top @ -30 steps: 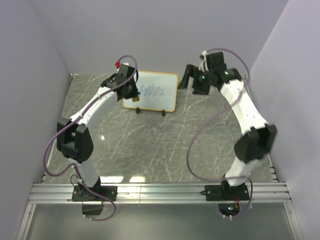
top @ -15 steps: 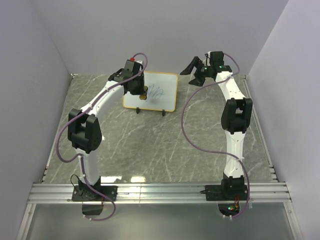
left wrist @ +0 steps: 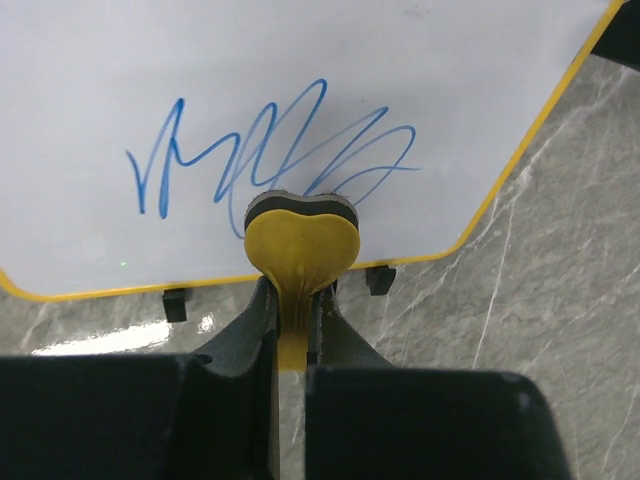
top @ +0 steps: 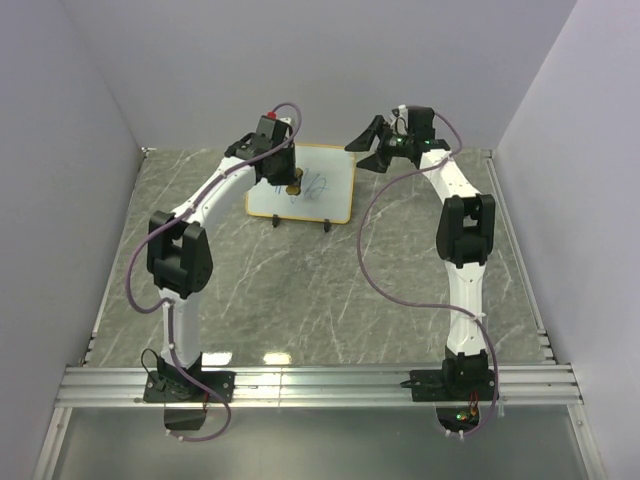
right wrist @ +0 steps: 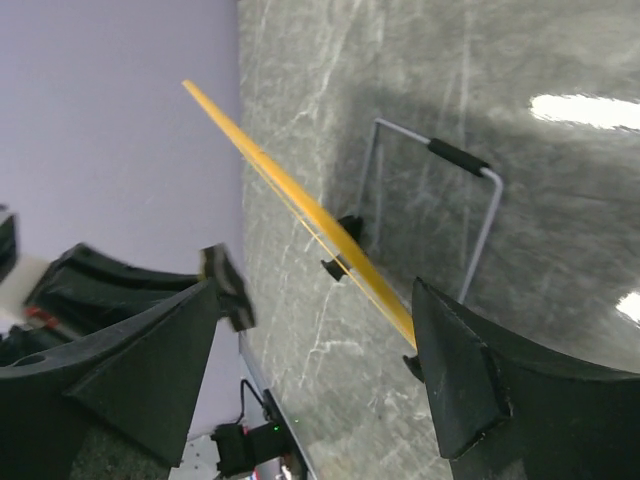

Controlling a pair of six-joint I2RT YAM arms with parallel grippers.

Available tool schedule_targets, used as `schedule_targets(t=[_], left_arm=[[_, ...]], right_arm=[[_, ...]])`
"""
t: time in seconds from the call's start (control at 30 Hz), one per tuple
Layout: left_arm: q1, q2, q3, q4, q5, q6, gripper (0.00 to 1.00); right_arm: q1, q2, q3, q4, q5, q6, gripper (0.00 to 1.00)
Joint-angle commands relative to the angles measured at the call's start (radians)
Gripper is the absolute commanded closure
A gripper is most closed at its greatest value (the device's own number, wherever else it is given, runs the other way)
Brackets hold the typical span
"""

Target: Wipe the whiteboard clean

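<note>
The whiteboard (top: 330, 195) stands tilted at the back of the table, with a yellow frame and small black feet. A blue scribble (left wrist: 270, 150) runs across it and also shows in the top view (top: 315, 185). My left gripper (left wrist: 295, 310) is shut on a yellow heart-shaped eraser (left wrist: 301, 245) with a dark felt face. The felt is against the lower middle of the scribble. In the top view the left gripper (top: 290, 183) is over the board's left half. My right gripper (top: 366, 150) is open and empty at the board's upper right corner. The board's yellow edge (right wrist: 300, 200) runs between its fingers (right wrist: 470, 380).
The board's wire stand (right wrist: 440, 200) props it up from behind. Purple walls close in the back and both sides. The table is grey marble (top: 300, 290). A metal rail (top: 320, 385) carries both arm bases at the near edge.
My left gripper has moved right along the board with the eraser, onto the scribble. My right gripper has swung left, up to the board's upper right corner.
</note>
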Motion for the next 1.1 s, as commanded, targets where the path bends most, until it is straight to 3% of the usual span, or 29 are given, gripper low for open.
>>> schedule_targets(t=[0.0, 0.33, 0.67, 0.93, 1.07], left_arm=[[-0.027, 0.038, 0.080, 0.017, 0.020, -0.008, 1.00], [-0.092, 0.059, 0.055, 0.138, -0.024, 0.017, 1.00], [-0.138, 0.141, 0.118, 0.166, 0.000, 0.012, 1.00], [-0.147, 0.185, 0.164, 0.166, -0.016, 0.023, 1.00], [-0.148, 0.199, 0.164, 0.180, -0.033, 0.018, 1.00]], right_arm=[[0.024, 0.007, 0.024, 0.081, -0.045, 0.028, 0.16], [0.067, -0.008, -0.077, 0.033, -0.006, -0.046, 0.48], [0.069, -0.040, -0.228, 0.028, 0.032, -0.106, 0.60], [0.069, -0.052, -0.271, 0.005, 0.027, -0.127, 0.87], [0.067, -0.057, -0.277, -0.010, 0.032, -0.140, 0.92]])
